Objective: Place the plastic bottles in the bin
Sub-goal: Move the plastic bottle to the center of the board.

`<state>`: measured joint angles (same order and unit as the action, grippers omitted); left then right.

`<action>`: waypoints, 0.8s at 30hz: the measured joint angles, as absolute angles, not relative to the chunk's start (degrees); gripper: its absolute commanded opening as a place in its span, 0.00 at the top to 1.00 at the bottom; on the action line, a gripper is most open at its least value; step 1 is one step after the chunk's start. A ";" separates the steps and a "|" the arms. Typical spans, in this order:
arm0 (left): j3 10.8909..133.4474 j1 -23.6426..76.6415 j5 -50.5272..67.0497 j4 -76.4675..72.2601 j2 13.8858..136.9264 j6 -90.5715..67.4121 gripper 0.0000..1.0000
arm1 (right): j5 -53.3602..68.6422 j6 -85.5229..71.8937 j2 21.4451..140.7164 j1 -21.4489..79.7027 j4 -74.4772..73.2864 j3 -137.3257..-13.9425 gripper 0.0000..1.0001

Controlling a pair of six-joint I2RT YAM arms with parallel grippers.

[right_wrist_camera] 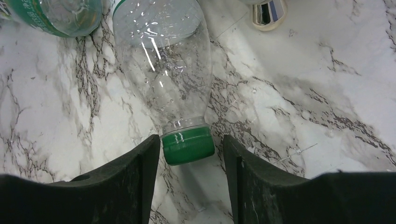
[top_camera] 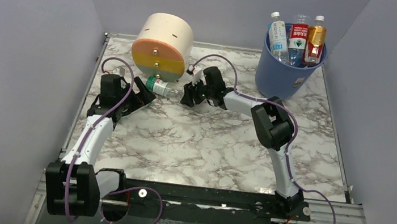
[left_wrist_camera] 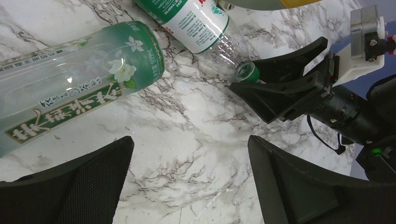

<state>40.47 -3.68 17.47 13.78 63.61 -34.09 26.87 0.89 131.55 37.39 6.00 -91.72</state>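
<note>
R claw [right_wrist_camera: 191,142] was partly spread round the green cap [right_wrist_camera: 188,146] of a clear bottle [right_wrist_camera: 161,60]: one finger against the cap, a gap at the other, so no pinch. That bottle lay on its side on the marble surface [top_camera: 209,147], base toward the cream/orange/yellow cylinder [top_camera: 161,47], which was tipped over just behind it. L claw [left_wrist_camera: 189,144] was spread wide, holding nothing, w/ a flower-print bottle [left_wrist_camera: 79,98] lying flat just beside it. Blue bin [top_camera: 280,76] stood upright at the far R corner, well apart from both claws. In it: white-label bottle [top_camera: 278,36], red-label bottle [top_camera: 298,37], orange-tinted bottle [top_camera: 315,40], necks up except the red-label one, base up.
</note>
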 measured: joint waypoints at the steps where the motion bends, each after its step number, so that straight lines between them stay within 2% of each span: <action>1: 40.29 -3.68 17.52 13.76 63.46 -34.15 0.01 | 26.89 0.84 131.44 37.39 6.07 -91.39 0.48; 4: 39.81 -3.68 17.58 13.74 63.02 -34.26 0.01 | 26.89 0.71 131.35 37.39 6.13 -91.24 0.53; 8: 39.62 -3.68 17.61 13.67 62.89 -34.26 0.01 | 26.87 0.43 131.33 37.39 6.22 -91.24 0.54; 11: 39.62 -3.68 17.63 13.52 62.89 -34.26 0.01 | 26.87 0.34 131.07 37.39 6.26 -91.24 0.69; 16: 39.62 -3.68 17.65 13.41 62.89 -34.24 0.01 | 27.14 0.03 130.50 37.45 6.35 -91.26 0.72; 19: 39.62 -3.68 17.65 13.41 62.89 -34.24 0.01 | 27.14 0.01 130.17 37.78 6.35 -91.24 0.78; 24: 39.62 -3.68 17.65 13.41 62.89 -34.24 0.01 | 26.92 0.03 128.18 38.20 6.52 -89.97 0.78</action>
